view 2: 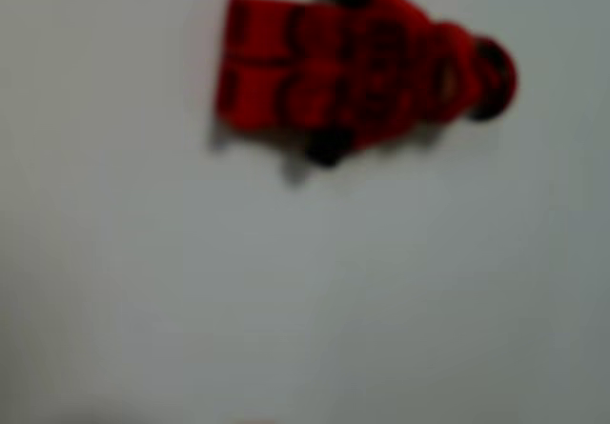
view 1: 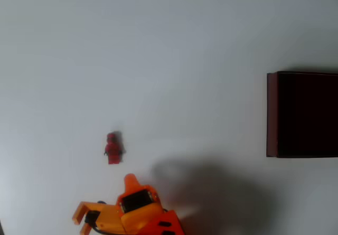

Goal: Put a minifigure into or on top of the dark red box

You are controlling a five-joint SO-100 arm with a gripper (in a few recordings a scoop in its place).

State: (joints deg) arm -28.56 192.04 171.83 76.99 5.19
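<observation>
While I am looking down through the overhead view, the minifigure (view 1: 113, 148) is lying flat on the white worktop (view 1: 158, 60), left of centre, with its head pointing toward the top of the picture and its legs toward the bottom. My orange hand (view 1: 103, 198) is sitting at the bottom edge, just below the figure and apart from it, not touching. One pointed part (view 1: 131, 181) is reaching up toward the figure, and another part is standing off to the left, and I am reading the jaws as shut with nothing between them. The dark red box (view 1: 272, 113) is resting at the right edge, well apart from both the figure and the hand, its thin maroon wall framing a near-black inside; part of it is running out of the picture. A soft shadow is falling on the worktop to the right of the arm.

Turning to the wrist view, I am seeing the minifigure (view 2: 362, 71) blurred and large in the upper part of the picture, lying on its back with the head to the right and the legs to the left, on the pale worktop (view 2: 286, 300).
</observation>
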